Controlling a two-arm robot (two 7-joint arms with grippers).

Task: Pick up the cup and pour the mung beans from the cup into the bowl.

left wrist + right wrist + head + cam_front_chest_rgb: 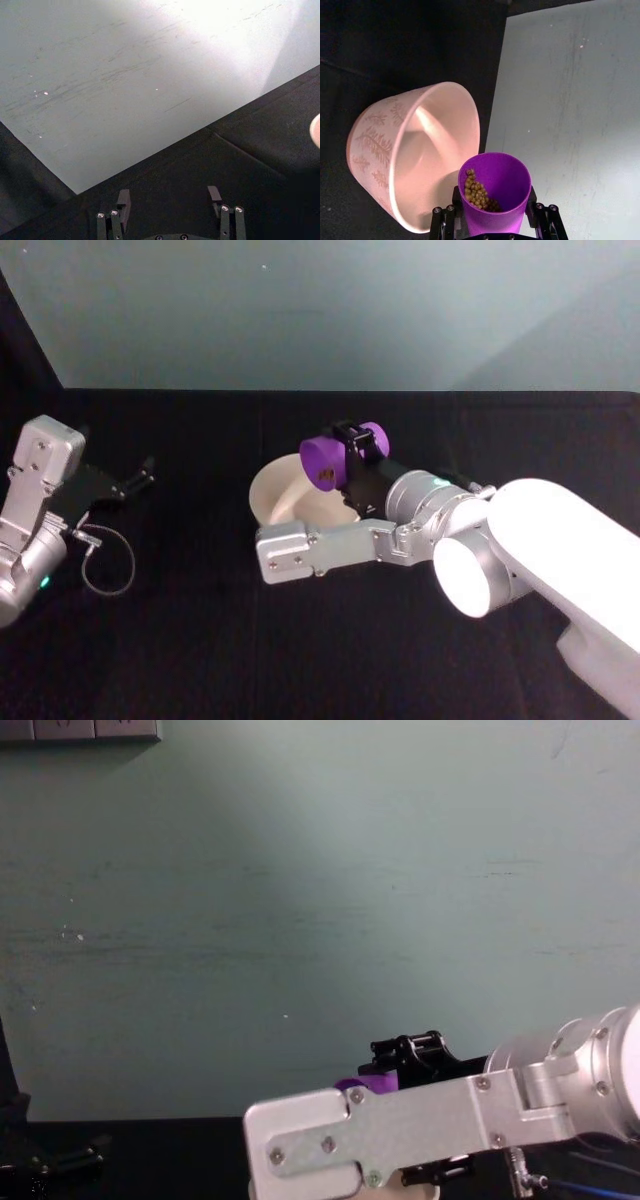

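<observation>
The right gripper (352,452) is clamped on the cup (322,462), one finger on each side of its purple wall, and holds it above the middle of the table (200,640). The cup lies tipped on its side with its mouth turned toward the table's left edge, hanging over the far right part of the bowl (280,498). The bowl stands upright on the black cloth, about midway between the left and right edges. In the right wrist view the cup's (495,197) open mouth sits just beside the rim of the bowl (415,150), whose outer wall bears a faint fern pattern. The beans (477,192) lie heaped against the low side of the cup's inner wall, close to its lip. In the chest view a sliver of the cup (365,1082) shows above the right arm's grey link. The left gripper (128,472) hangs near the table's left edge, well apart from the bowl, with its fingers (122,204) spread apart and nothing between them. A pale green wall (320,310) rises behind the far edge.
</observation>
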